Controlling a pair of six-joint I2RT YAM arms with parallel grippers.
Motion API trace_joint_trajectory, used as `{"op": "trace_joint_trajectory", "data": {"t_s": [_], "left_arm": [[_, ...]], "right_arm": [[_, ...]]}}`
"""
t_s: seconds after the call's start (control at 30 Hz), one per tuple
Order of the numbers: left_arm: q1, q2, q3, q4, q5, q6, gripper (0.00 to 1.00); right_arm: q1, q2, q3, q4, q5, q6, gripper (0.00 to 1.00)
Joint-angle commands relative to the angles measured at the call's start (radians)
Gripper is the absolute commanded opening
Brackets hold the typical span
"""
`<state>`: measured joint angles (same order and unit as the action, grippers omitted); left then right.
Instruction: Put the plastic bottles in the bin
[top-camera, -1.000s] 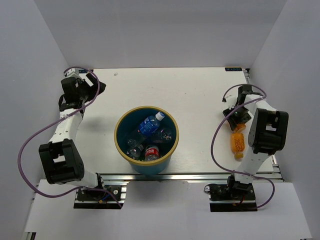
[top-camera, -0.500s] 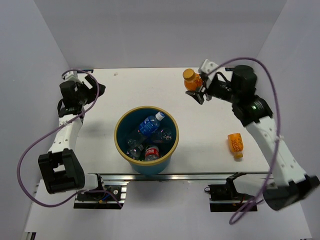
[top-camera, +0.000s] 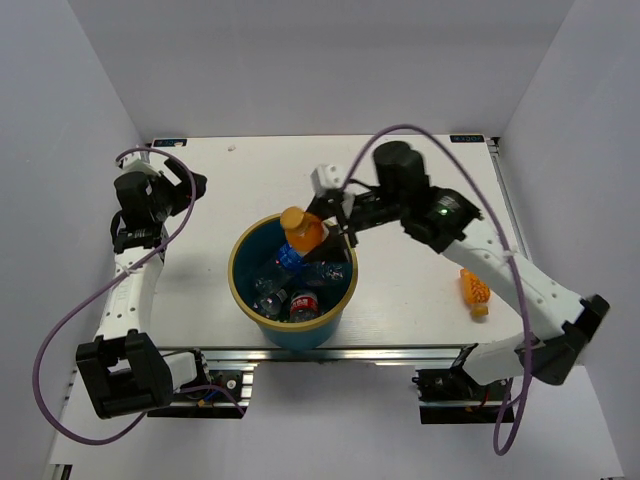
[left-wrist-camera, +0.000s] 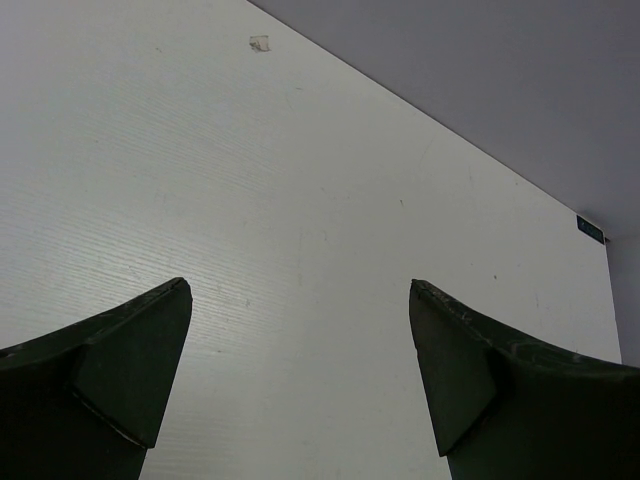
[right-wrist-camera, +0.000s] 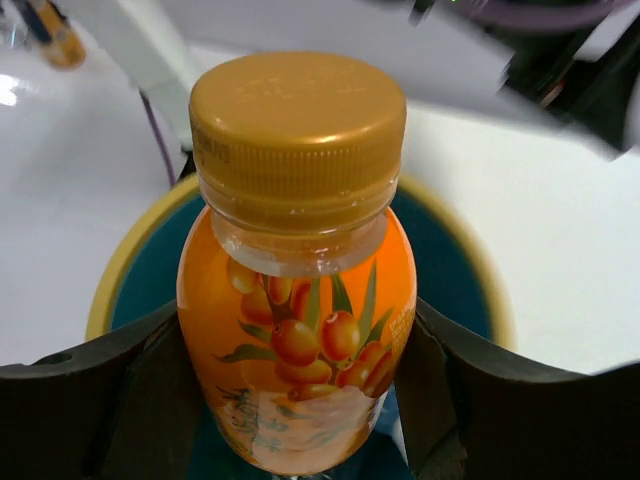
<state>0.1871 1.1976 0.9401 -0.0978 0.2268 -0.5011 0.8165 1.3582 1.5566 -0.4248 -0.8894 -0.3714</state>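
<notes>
The right gripper (top-camera: 325, 225) clasps an orange bottle (right-wrist-camera: 295, 300) over the part-filled bin (top-camera: 236, 262). A second orange bottle (top-camera: 475, 287) waits right of it. The left gripper (left-wrist-camera: 300, 370) gapes empty.

a second earlier the right claw (top-camera: 318, 232) was low at the right side of the worktop (top-camera: 260, 170). it then rose with one orange bottle (top-camera: 303, 229) in its grip, swung across the far side, and ended over the bin's (top-camera: 234, 270) far rim, cap up. the left arm's (top-camera: 132, 285) elbow slid back toward the near edge.
</notes>
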Motion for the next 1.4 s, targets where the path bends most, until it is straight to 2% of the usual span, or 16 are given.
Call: {"op": "trace_joint_trajectory", "data": {"t_s": [0.0,0.03,0.07,0.1,0.33,0.43,0.53,0.57,0.63,0.67,0.77,0.87,0.97,1.07,1.17,1.37], "left_arm": [[0.005,-0.041,-0.014,-0.022,-0.023,0.006,0.98],[0.005,-0.043,-0.012,-0.023,-0.024,0.006,0.98],[0.005,-0.043,-0.012,-0.028,-0.024,0.007,0.98],[0.005,-0.041,-0.014,-0.029,-0.026,0.009,0.98],[0.005,-0.013,0.009,-0.031,-0.020,0.021,0.98],[0.005,-0.001,0.016,-0.023,-0.021,0.021,0.98],[0.005,0.011,0.006,0.015,0.006,0.012,0.98],[0.005,0.023,0.003,0.026,0.017,0.012,0.98],[0.003,0.040,-0.006,0.065,0.051,0.010,0.98],[0.003,0.062,-0.006,0.078,0.065,0.015,0.98],[0.005,0.103,-0.006,0.153,0.149,0.026,0.98],[0.002,0.186,0.019,0.231,0.316,0.030,0.98],[-0.026,0.266,0.058,0.263,0.428,0.041,0.98],[-0.079,0.333,0.110,0.247,0.448,0.075,0.98],[-0.149,0.401,0.161,0.208,0.459,0.122,0.98],[-0.244,0.467,0.192,0.191,0.476,0.185,0.98]], "right_arm": [[0.070,0.033,0.074,-0.153,0.147,-0.063,0.63],[0.078,0.053,0.088,-0.181,0.158,-0.069,0.69],[0.085,0.061,0.094,-0.189,0.170,-0.061,0.85],[0.087,0.065,0.099,-0.195,0.164,-0.058,0.89],[0.087,0.013,0.080,-0.164,0.329,-0.060,0.89],[0.079,-0.016,0.079,-0.132,0.446,0.013,0.89],[-0.037,-0.075,0.025,-0.059,0.585,0.148,0.89],[-0.159,-0.093,-0.001,-0.040,0.596,0.184,0.89],[-0.281,-0.137,-0.088,0.004,0.656,0.259,0.89],[-0.380,-0.148,-0.110,0.001,0.744,0.294,0.89],[-0.546,-0.163,-0.153,-0.078,0.914,0.356,0.89],[-0.690,-0.169,-0.210,-0.156,1.140,0.420,0.89],[-0.862,-0.130,-0.256,-0.274,1.080,0.393,0.89],[-0.873,-0.053,-0.289,-0.371,1.132,0.378,0.89],[-0.873,0.001,-0.340,-0.410,1.100,0.350,0.89],[-0.878,-0.024,-0.480,-0.371,1.132,0.351,0.89]]}}
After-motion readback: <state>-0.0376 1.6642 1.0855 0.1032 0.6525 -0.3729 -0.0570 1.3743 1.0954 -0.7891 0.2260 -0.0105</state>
